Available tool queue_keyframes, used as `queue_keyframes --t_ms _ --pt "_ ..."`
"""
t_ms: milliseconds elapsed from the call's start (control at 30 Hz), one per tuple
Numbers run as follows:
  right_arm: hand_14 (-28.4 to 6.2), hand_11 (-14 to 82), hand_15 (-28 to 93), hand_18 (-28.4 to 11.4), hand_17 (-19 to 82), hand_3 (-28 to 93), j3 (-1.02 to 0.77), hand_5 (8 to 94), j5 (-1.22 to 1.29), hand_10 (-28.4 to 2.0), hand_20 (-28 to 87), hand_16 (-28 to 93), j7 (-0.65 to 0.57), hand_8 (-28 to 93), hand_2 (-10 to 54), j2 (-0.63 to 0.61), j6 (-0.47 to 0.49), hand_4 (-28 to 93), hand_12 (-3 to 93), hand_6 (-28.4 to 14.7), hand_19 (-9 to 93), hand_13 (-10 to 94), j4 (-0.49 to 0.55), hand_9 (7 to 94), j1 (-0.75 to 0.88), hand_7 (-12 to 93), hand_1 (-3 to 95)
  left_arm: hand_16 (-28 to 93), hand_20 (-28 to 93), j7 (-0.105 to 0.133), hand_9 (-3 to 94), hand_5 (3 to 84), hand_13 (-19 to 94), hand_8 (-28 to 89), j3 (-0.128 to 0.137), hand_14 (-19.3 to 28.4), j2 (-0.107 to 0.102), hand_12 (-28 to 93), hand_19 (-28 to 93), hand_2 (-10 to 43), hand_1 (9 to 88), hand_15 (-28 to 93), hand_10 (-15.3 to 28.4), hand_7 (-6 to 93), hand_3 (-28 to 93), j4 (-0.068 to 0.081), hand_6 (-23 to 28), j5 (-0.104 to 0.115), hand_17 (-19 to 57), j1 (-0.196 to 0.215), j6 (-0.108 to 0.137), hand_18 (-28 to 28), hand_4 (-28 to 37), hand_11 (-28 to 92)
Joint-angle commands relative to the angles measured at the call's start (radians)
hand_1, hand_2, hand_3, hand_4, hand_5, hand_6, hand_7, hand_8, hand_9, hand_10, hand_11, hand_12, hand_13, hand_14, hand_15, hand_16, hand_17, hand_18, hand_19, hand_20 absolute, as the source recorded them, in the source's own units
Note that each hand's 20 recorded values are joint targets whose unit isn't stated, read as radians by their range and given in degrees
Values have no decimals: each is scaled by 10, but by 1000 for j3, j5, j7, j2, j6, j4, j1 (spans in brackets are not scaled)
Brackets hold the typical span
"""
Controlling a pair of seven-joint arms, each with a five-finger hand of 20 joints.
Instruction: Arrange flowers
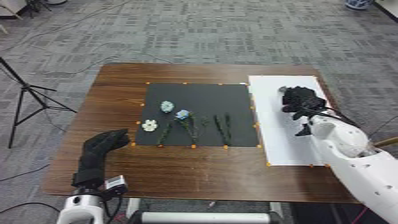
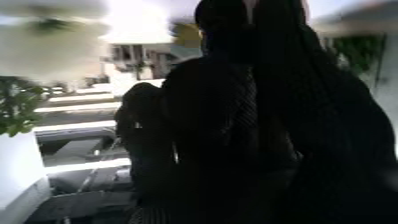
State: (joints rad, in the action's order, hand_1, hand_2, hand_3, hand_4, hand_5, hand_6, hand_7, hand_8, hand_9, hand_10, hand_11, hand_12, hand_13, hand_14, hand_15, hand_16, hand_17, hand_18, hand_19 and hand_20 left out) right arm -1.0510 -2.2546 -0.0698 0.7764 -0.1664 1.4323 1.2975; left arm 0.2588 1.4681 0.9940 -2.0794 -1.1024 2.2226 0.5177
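Head view: at far left, a black tripod [image 1: 30, 89] stood on the grey carpet [image 1: 62, 50], left of the brown table [image 1: 115, 172]. On the table's left near part, the left hand's fingers pointed right, extended and loosely together, just left of the dark mat [image 1: 200, 95]. Small orange markers dotted that mat's edges.

On the mat's left part lay a white flower [image 1: 149, 125], with a pale blue flower [image 1: 167, 106] farther off and slightly to its right. A green stem [image 1: 163, 134] ran toward the near edge beside them. Next came a bluer flower [image 1: 183, 114] with a leafy stem, its bloom toward the far side. Two green sprigs [image 1: 222, 131] lay side by side farther right, near the mat's middle.

A long white sheet [image 1: 282, 145] lay just right of the mat. The right hand [image 1: 302, 100] was over its far part; whether it was spread or pinching something, I could not tell. A small greyish thing [image 1: 282, 89] showed beside it. The right wrist view had green leaves [image 2: 16, 107] and a blurred pale shape [image 2: 58, 47] beside the glove; whether they were held was unclear.
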Motion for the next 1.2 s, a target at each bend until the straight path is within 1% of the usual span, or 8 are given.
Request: queue_keyframes --t_ms 33,133,233,500,733,867,933,1200 --pt "-18 125 574 -141 571 576 52 754 121 -84 528 359 29 118 -95 -44 -2 -206 456 -3 911 872 229 883 -91 281 637 12 241 -10 556 548 451 -95 2 172 -2 146 271 42 301 354 140 213 676 -10 4 5 39 34 -4 155 -228 268" --pt "-16 122 573 -139 573 578 118 756 166 -83 525 363 27 117 -95 -18 88 -203 454 -3 917 874 269 886 -152 281 634 12 240 -6 556 548 451 -94 12 172 -11 146 269 43 301 354 141 213 676 -8 5 6 40 35 0 155 -229 267" --pt "-16 118 572 -138 573 579 148 756 123 -82 523 366 27 119 -95 55 248 -200 454 -3 919 873 269 885 -198 282 630 12 240 -1 555 548 451 -93 16 172 -14 146 269 43 301 354 141 213 676 -7 6 13 40 27 6 155 -229 268" --pt "-18 109 572 -140 570 580 181 756 99 -81 519 376 -114 121 -95 357 454 -190 455 -4 922 869 117 888 -263 282 624 10 234 -12 557 564 453 -94 16 174 -17 145 263 55 303 351 142 217 670 -12 -10 3 46 21 18 153 -236 268" --pt "-21 107 574 -145 565 577 181 757 133 -83 516 375 -178 119 -95 470 497 -181 455 -6 926 867 59 888 -254 284 623 12 237 -3 559 575 455 -96 16 174 -21 147 265 62 302 350 142 216 669 -14 -17 11 45 29 22 152 -238 268" --pt "-22 106 575 -148 563 576 175 757 89 -83 515 375 -131 120 -95 509 520 -180 455 -6 928 865 6 887 -263 285 624 13 239 -31 559 575 455 -95 1 173 -9 147 267 62 301 351 141 214 670 7 -15 0 43 -17 16 152 -239 267" --pt "-24 105 575 -148 562 575 182 756 87 -83 514 375 -129 120 -95 508 520 -180 454 -7 929 864 12 886 -262 285 624 13 239 -26 559 575 454 -95 -3 173 -12 147 267 62 300 351 141 212 671 8 -15 4 43 -18 15 152 -239 268" --pt "-29 93 582 -152 552 576 213 726 128 -83 517 379 -158 126 -95 465 528 -167 449 -11 931 847 63 853 -263 292 589 14 241 -7 558 574 454 -94 16 172 -18 147 268 61 297 352 141 212 673 -12 -13 10 41 25 10 153 -238 268"
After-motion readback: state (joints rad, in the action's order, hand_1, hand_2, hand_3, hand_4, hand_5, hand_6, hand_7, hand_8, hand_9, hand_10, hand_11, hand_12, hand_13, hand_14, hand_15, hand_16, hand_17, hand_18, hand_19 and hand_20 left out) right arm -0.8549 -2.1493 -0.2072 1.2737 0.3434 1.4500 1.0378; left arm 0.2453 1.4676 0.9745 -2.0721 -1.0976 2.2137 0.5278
